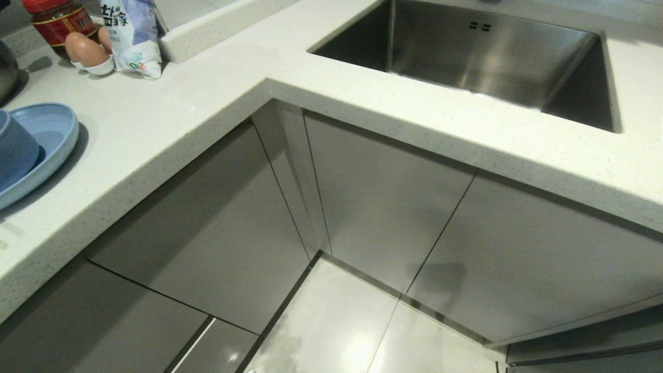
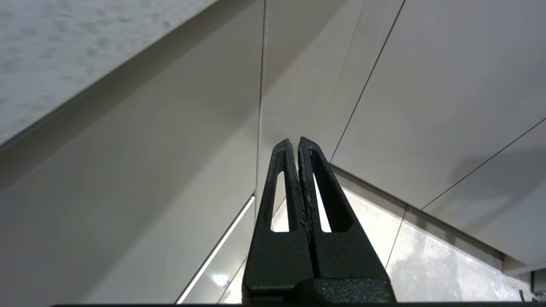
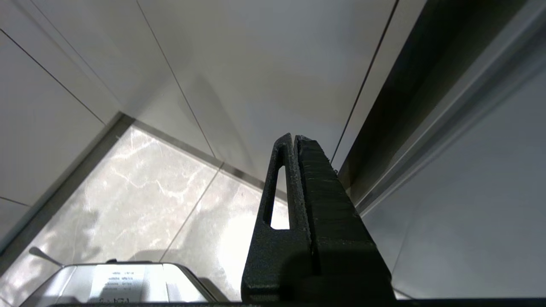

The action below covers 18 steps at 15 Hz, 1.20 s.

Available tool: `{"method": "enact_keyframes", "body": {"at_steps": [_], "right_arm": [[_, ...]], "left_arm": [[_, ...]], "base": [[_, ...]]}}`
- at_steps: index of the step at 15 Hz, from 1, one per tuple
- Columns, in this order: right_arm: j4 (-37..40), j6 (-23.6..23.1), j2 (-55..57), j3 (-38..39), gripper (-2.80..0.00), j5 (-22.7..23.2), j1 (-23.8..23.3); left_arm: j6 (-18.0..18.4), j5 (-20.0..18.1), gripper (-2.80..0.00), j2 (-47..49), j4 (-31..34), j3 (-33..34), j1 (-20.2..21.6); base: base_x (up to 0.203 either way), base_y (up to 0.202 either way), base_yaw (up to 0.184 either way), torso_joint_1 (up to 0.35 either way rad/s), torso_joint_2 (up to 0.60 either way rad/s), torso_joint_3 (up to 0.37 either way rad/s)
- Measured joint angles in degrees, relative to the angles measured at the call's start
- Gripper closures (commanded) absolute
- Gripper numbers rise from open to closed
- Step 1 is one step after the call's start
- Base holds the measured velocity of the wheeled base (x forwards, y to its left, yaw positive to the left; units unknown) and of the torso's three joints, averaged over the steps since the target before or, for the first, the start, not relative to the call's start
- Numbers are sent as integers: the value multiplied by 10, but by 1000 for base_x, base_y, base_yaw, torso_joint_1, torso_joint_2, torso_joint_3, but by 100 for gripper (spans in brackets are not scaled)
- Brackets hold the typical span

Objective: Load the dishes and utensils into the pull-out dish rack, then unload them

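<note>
A light blue plate (image 1: 52,140) lies on the white counter (image 1: 171,119) at the far left of the head view, with a light blue bowl (image 1: 15,150) sitting on it. Both dishes are cut off by the picture's edge. The utensils and the pull-out dish rack are out of view; only closed flat cabinet fronts (image 1: 378,207) show below the counter. Neither arm appears in the head view. My left gripper (image 2: 297,143) is shut and empty, hanging low in front of the cabinet fronts. My right gripper (image 3: 294,140) is shut and empty too, over the pale floor by the cabinets.
A steel sink (image 1: 481,57) is set into the counter at the back right. At the back left stand a red-lidded jar (image 1: 57,20), eggs (image 1: 88,49) and a white-blue bag (image 1: 132,36). Glossy floor tiles (image 1: 336,321) fill the corner between the cabinets.
</note>
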Motion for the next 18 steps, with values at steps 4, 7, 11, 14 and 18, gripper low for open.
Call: {"method": "enact_keyframes", "body": {"at_steps": [4,7,11,14,18], "right_arm": [[0,0,0,0,0,0,0],[0,0,0,0,0,0,0],[0,0,0,0,0,0,0],[0,0,0,0,0,0,0],[0,0,0,0,0,0,0]], "left_arm": [[0,0,0,0,1,0,0],[0,0,0,0,1,0,0],[0,0,0,0,1,0,0],[0,0,0,0,0,0,0],[0,0,0,0,0,0,0]], "base": [[0,0,0,3,3,197],[0,0,0,-1,-1,200],[0,0,0,5,2,203],[0,0,0,3,3,206],[0,0,0,1,2,207]]}}
